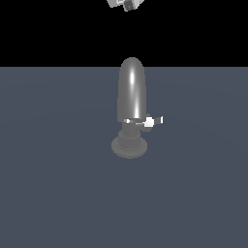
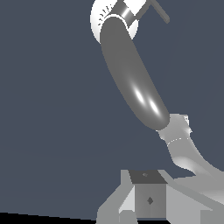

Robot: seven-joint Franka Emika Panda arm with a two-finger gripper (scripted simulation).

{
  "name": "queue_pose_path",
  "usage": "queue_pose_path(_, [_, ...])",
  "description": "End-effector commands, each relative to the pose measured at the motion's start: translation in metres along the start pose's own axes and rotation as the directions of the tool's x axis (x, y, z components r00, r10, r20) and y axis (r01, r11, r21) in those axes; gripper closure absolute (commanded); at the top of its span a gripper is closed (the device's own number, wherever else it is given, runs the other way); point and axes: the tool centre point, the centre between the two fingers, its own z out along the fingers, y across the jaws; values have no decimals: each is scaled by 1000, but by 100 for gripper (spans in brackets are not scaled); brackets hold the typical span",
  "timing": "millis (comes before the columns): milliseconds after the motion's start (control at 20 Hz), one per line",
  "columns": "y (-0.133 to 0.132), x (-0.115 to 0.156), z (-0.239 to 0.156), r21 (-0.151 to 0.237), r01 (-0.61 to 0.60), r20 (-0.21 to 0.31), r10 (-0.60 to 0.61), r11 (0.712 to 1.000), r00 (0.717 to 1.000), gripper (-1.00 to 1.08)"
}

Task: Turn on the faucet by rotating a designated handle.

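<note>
In the exterior view the dark grey faucet (image 1: 131,92) stands upright on its round base in the middle of the floor. The small white handle (image 1: 153,121) sticks out from its neck toward the exterior view's right. Only a small white and grey piece of my arm (image 1: 126,4) shows, high above the faucet and well apart from it. The wrist view looks down on the faucet (image 2: 131,74), with the handle (image 2: 158,10) a short bar by the base. Pale grey parts of my gripper (image 2: 148,199) sit at the picture's edge, touching nothing. I cannot make out the gap between the fingers.
The faucet stands alone on a flat slate-blue floor (image 1: 58,184). Behind it the background is black. A lighter grey curved piece (image 2: 183,144) continues from the spout's end in the wrist view.
</note>
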Motion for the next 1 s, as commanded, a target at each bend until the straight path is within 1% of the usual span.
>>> queue_pose_path(0, [-1,15,-1,23,-47,54,46,999,997,108])
queue_pose_path(200, [-2,41,0,57,-127,146,118,990,982,108])
queue_pose_path(450, [0,75,4,89,-236,269,205,968,941,108])
queue_pose_path(700, [4,106,12,107,-339,384,276,934,881,108])
queue_pose_path(950, [11,134,23,112,-438,491,333,892,805,108])
